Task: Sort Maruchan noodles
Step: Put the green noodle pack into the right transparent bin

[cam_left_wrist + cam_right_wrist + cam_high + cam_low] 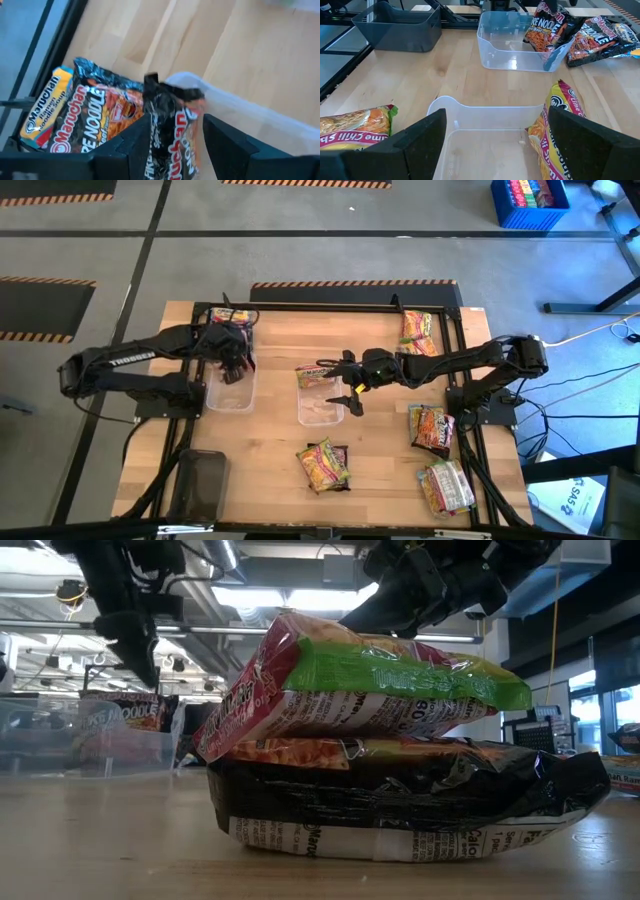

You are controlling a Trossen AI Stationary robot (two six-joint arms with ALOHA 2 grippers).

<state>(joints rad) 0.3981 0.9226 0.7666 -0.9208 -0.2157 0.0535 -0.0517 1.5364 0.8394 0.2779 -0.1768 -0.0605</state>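
My left gripper (236,362) hangs over the far end of the left clear tray (228,392), shut on a dark maroon noodle packet (170,125). More dark packets (85,112) lie on the table past that tray's far end. My right gripper (495,145) hovers open above the middle clear tray (485,150). Its fingers spread wide and touch nothing. A yellow-and-pink packet (555,130) leans against that tray's far wall. Two stacked packets (380,755) lie near the table's near edge. My left gripper holds the dark packet by its crinkled upper part (167,107), pinched between the two fingers (135,145), which come from above and point down. The packet hangs below the fingers; its lower end (547,52) reaches down inside the left tray.
Yellow-orange packets lie at the far right (415,330) and dark (431,428) and pale ones (445,485) along the right edge. A dark grey bin (200,485) sits at the near left corner. Bare wood lies between the trays and the near stack.
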